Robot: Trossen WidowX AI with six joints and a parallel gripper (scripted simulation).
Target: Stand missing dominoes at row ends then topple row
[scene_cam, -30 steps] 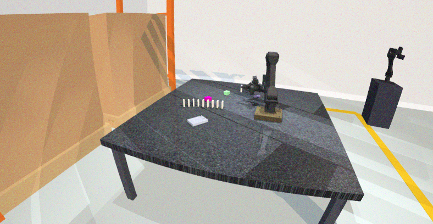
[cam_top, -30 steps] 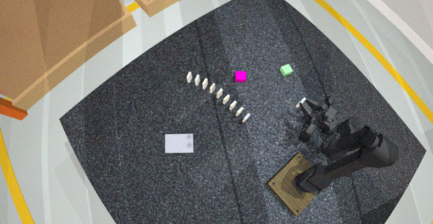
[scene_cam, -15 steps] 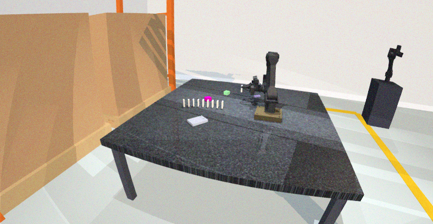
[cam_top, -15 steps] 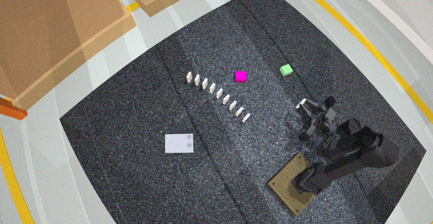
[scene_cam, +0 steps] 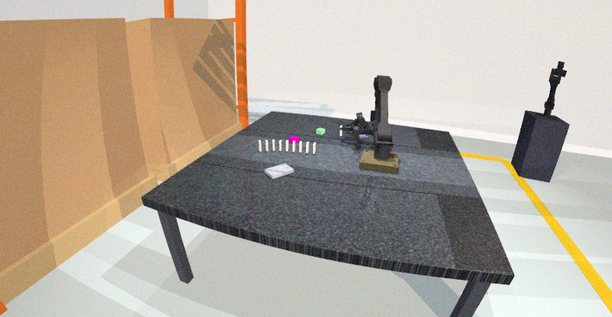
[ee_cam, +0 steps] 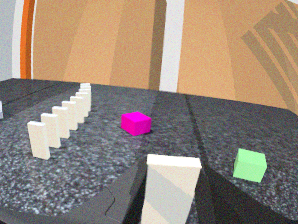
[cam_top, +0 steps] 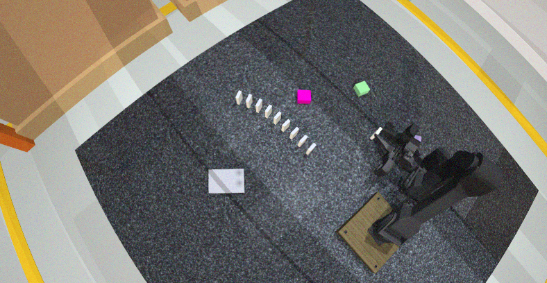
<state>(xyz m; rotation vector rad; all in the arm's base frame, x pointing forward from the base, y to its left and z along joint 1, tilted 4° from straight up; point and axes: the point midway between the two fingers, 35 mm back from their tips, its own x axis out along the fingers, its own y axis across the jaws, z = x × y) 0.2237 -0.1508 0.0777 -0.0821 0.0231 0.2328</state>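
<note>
Several white dominoes stand upright in a slightly curved row; the end one nearest the arm (cam_top: 310,148) (scene_cam: 314,148) (ee_cam: 39,140) and the far end one (cam_top: 239,97) (scene_cam: 259,145) are both upright. My gripper (cam_top: 376,134) (scene_cam: 342,131) (ee_cam: 172,169) is shut on a white domino, which it holds upright above the table, to the right of the row in the top and exterior views. In the wrist view the held domino's upper part shows between the fingers; its lower end is cut off by the frame. No part of the gripper touches the row.
A magenta block (cam_top: 303,96) (scene_cam: 293,139) (ee_cam: 136,123) lies beside the row. A green block (cam_top: 362,88) (scene_cam: 320,131) (ee_cam: 250,165) lies farther right. A purple block (cam_top: 418,139) (scene_cam: 363,136) is partly hidden by the arm. A white slab (cam_top: 225,181) (scene_cam: 279,170) lies on the row's other side.
</note>
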